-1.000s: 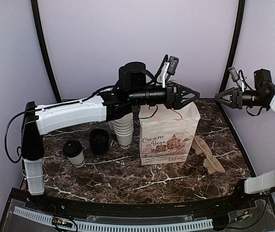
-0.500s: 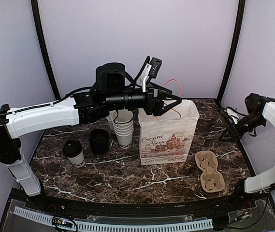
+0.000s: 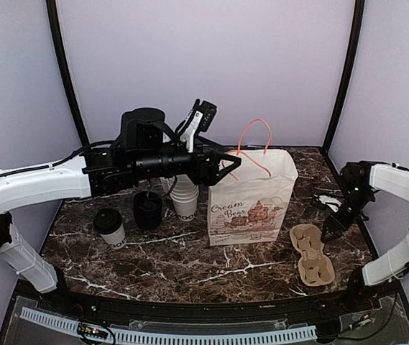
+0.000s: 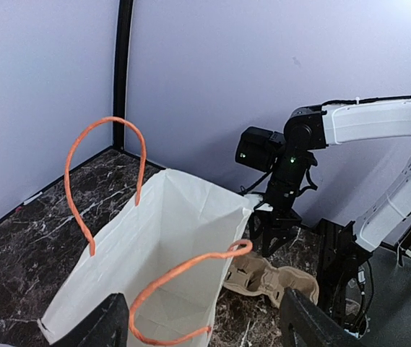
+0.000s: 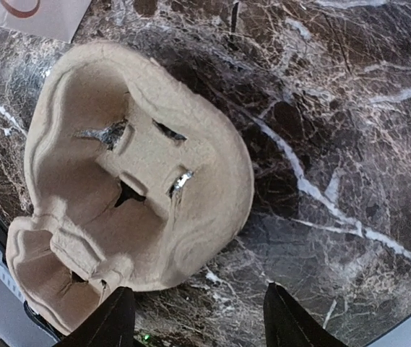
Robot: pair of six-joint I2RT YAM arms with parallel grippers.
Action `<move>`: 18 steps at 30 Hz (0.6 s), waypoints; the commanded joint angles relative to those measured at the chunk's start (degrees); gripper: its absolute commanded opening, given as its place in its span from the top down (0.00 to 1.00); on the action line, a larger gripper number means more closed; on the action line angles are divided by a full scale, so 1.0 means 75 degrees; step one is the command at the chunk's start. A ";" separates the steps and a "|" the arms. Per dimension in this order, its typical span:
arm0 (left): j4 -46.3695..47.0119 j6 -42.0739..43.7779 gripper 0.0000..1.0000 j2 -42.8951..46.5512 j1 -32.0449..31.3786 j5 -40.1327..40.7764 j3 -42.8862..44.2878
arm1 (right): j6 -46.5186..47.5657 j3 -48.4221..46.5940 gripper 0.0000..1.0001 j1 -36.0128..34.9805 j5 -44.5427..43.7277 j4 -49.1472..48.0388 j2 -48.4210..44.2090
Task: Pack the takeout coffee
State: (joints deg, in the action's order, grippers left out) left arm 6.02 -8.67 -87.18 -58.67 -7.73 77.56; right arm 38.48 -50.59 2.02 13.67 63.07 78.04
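Step in hand: staging, by my reading. The bag and the carrier are set out; the coffee itself is not yet handled.
Takeout coffee (image 3: pixel 109 228): upright on the desk (image 3: pixel 190 259) at about 8 o'clock, black lid on, well apart from both arms.
Paper bag (image 3: pixel 251 205): stands at desk centre, mouth open, orange handles (image 4: pixel 107 181) up. The left wrist view shows nothing inside as far down as it sees.
Cup carrier (image 3: pixel 312 255): brown pulp tray, flat on the desk at 4 o'clock of the bag, wells up and empty.
Stack of cups (image 3: pixel 184 198): at 9 o'clock of the bag, beneath the left arm. Not the target.
Left end effector (image 3: pixel 231 162): hangs at the bag's 10 o'clock corner, level with the mouth; fingers spread wide, clamping nothing. The near handle loops between them without being pinched.
Right end effector (image 3: pixel 330 230): points down just above the carrier's far end; released, fingers apart, nothing between them.
Next move, as I judge it: the right arm sits nearer the carrier, so it would come in low, close on the tray and shift it.
Care needed: keep the cup upright, clear the cup stack, and seat it squarely in a carrier well or the bag.
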 commanded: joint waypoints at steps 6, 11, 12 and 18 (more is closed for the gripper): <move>-0.0148 -0.0011 0.25 0.1016 0.0007 0.0609 -0.0909 | -0.1170 -0.0671 0.53 -0.0653 -0.0238 -0.1408 0.1684; -0.0206 0.0002 0.25 0.1293 0.0007 0.0799 -0.1162 | -0.1307 -0.1891 0.72 -0.0647 -0.0703 -0.1853 0.2864; -0.0223 0.0000 0.25 0.1345 0.0007 0.0809 -0.1206 | -0.1327 -0.2133 0.75 -0.0645 -0.0807 -0.1978 0.3111; -0.0380 -0.0003 0.25 0.1508 0.0007 0.0914 -0.1337 | -0.1353 -0.3832 0.72 -0.0656 -0.0820 -0.2457 0.4437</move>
State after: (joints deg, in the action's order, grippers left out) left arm 4.10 -8.71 -78.00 -58.67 -2.04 68.93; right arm 29.26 -72.23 -2.74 7.97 48.73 106.63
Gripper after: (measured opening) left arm 0.751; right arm 0.259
